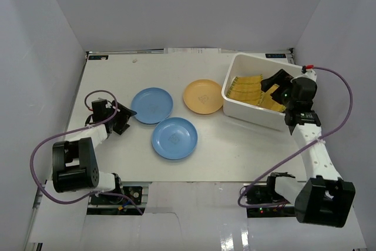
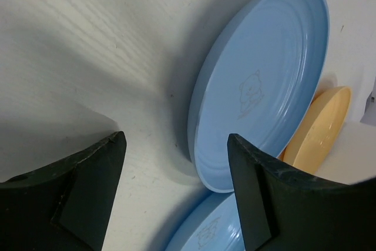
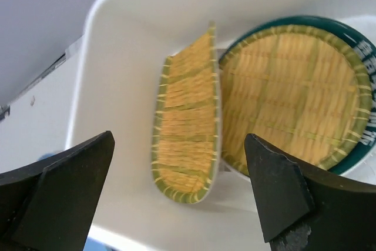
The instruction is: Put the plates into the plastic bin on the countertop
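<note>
The far blue plate [image 1: 152,105], near blue plate [image 1: 174,138] and orange-yellow plate [image 1: 203,96] are laid on the countertop [image 1: 235,151] beside the plastic bin [image 1: 252,113]. The far one is framed just ahead of the left gripper [image 1: 122,119], spread wide and empty; striped plates [image 3: 282,98] are seen in the bin under the right gripper [image 3: 179,139], also open and empty.

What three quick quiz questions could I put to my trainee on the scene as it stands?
1. Apart from the orange-yellow round plate, how many plates lie on the white countertop outside the white rectangular plastic bin?
2. True or false: the right pincer hangs open over the bin, which holds a yellow-green striped fan-shaped plate and a yellow-green striped round plate.
3. Which plate lies nearest the open left pincer? A: the orange-yellow plate. B: the rear light blue round plate. C: the striped fan-shaped plate.
Key: 1: two. 2: true. 3: B.
</note>
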`<action>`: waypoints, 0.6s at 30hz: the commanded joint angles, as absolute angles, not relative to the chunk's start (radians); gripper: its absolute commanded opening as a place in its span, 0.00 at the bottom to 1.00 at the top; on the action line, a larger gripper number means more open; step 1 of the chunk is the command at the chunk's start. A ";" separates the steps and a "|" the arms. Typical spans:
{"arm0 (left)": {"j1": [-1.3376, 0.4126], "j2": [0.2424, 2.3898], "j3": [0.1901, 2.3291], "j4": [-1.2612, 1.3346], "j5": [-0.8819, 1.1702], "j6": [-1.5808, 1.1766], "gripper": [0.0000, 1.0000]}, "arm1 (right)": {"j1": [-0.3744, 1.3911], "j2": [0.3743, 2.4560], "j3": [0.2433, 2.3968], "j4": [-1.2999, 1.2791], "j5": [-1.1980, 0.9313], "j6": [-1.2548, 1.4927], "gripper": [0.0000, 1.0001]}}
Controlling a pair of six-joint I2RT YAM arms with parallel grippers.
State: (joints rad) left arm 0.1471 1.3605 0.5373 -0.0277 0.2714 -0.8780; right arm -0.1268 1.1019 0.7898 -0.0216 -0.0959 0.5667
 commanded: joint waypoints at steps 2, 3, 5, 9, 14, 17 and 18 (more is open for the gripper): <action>0.135 1.434 0.609 -0.008 0.222 -0.867 0.78 | 0.137 0.991 0.833 -0.067 0.057 0.473 0.96; 0.135 1.449 0.618 -0.009 0.219 -0.865 0.73 | 0.194 0.980 0.822 -0.071 0.078 0.456 0.92; 0.135 1.489 0.640 -0.009 0.213 -0.864 0.68 | 0.383 0.951 0.767 -0.072 0.127 0.449 0.84; 0.129 1.546 0.681 -0.009 0.189 -0.858 0.55 | 0.738 1.009 0.629 0.015 0.184 0.514 0.73; 0.121 1.594 0.719 -0.026 0.166 -0.833 0.31 | 0.943 1.282 0.672 0.087 0.187 0.566 0.83; 0.123 1.605 0.726 -0.051 0.144 -0.828 0.00 | 1.000 1.414 0.718 0.109 0.241 0.593 0.81; 0.121 1.598 0.724 -0.060 0.137 -0.824 0.00 | 1.005 1.437 0.722 0.117 0.247 0.601 0.79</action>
